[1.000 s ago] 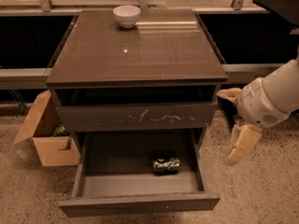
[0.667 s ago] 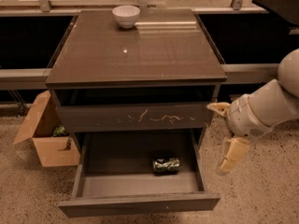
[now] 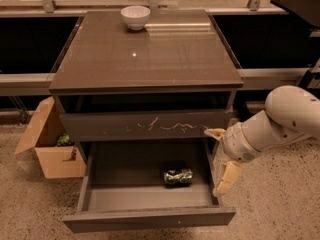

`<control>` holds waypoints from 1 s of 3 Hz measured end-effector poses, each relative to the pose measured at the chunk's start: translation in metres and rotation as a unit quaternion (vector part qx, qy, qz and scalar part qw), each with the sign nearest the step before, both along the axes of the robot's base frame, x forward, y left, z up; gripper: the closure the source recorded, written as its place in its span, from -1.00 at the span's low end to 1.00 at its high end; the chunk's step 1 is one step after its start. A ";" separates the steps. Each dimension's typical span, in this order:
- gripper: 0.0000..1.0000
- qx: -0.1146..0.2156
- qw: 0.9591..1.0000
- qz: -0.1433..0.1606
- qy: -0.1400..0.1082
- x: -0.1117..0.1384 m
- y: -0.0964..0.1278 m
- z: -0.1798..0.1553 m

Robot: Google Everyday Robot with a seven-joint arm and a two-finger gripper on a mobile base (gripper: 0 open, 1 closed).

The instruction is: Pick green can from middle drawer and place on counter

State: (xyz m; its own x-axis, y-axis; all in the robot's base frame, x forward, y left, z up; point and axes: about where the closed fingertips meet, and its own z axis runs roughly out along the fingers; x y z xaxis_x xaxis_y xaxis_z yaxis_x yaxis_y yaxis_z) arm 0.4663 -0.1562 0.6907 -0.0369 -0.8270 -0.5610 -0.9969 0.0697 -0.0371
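I see the gripper [image 3: 221, 156] released and spread wide at the open drawer's [image 3: 150, 219] right edge, near the can [image 3: 177, 176] lying inside.

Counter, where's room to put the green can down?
The glossy grey-brown counter is bare from the small white bowl at its back edge forward. In the dark grey middle drawer, left of the mottled green can is free. The gripper, open, crowds its right wall.

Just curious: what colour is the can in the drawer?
Mottled green can, camera view; gripper hovers right of drawer.
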 end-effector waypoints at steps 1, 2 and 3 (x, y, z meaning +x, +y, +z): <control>-1.00 0.025 1.000 -0.001 0.015 0.011 0.011 -0.033; -1.00 0.024 1.000 -0.001 0.015 0.011 0.011 -0.033; -1.00 0.023 1.000 0.001 0.019 0.021 0.011 -0.057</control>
